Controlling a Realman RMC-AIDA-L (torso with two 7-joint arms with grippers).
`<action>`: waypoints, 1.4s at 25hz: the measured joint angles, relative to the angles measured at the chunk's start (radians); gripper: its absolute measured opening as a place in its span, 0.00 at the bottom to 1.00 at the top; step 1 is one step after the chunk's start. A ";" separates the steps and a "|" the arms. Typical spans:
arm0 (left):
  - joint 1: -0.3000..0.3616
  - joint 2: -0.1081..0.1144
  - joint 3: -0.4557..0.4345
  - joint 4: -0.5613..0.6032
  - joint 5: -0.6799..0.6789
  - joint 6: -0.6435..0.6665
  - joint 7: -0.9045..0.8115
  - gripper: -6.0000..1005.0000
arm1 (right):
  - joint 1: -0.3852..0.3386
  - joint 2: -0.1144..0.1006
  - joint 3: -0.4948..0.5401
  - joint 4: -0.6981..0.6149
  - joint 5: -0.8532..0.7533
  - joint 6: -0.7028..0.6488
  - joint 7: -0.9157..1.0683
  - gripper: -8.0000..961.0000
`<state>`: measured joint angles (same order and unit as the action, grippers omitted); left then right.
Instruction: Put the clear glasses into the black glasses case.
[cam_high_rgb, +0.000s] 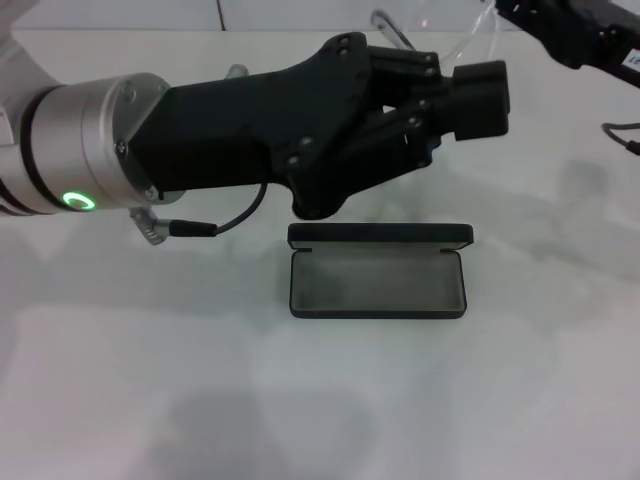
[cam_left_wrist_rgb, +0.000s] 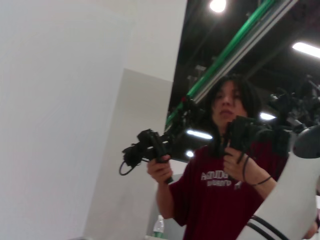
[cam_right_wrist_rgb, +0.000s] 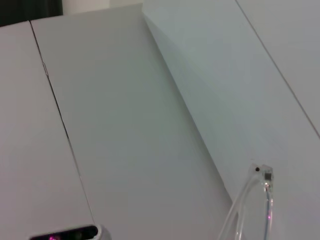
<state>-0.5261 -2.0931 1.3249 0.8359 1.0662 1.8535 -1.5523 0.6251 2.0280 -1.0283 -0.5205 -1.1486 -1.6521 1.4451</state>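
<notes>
The black glasses case (cam_high_rgb: 376, 282) lies open on the white table in the head view, grey lining up and lid hinged toward the far side. Above and behind it my left gripper (cam_high_rgb: 495, 98) hovers, reaching in from the left with its fingers shut and nothing visible between them. The clear glasses (cam_high_rgb: 473, 40) are held up at the far edge, partly hidden behind the left hand. My right gripper (cam_high_rgb: 515, 12) at the top right corner is shut on them. One thin clear arm of the glasses (cam_right_wrist_rgb: 265, 200) shows close up in the right wrist view.
A black cable (cam_high_rgb: 215, 222) hangs from the left arm just left of the case. Another cable (cam_high_rgb: 622, 135) hangs from the right arm at the picture's right edge. In the left wrist view, a person (cam_left_wrist_rgb: 220, 170) holds hand controllers.
</notes>
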 joint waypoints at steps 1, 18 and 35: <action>0.000 0.000 0.000 0.000 0.000 -0.007 0.000 0.10 | 0.001 0.000 -0.010 0.001 0.003 0.004 -0.004 0.11; 0.000 -0.001 -0.002 -0.044 -0.060 -0.148 0.001 0.10 | 0.007 0.000 -0.072 -0.007 0.015 0.010 -0.009 0.11; -0.017 0.000 0.003 -0.065 -0.051 -0.289 0.015 0.10 | 0.016 0.000 -0.121 -0.011 0.015 0.035 -0.014 0.11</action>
<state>-0.5428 -2.0930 1.3283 0.7705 1.0154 1.5649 -1.5369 0.6413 2.0279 -1.1496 -0.5313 -1.1338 -1.6176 1.4313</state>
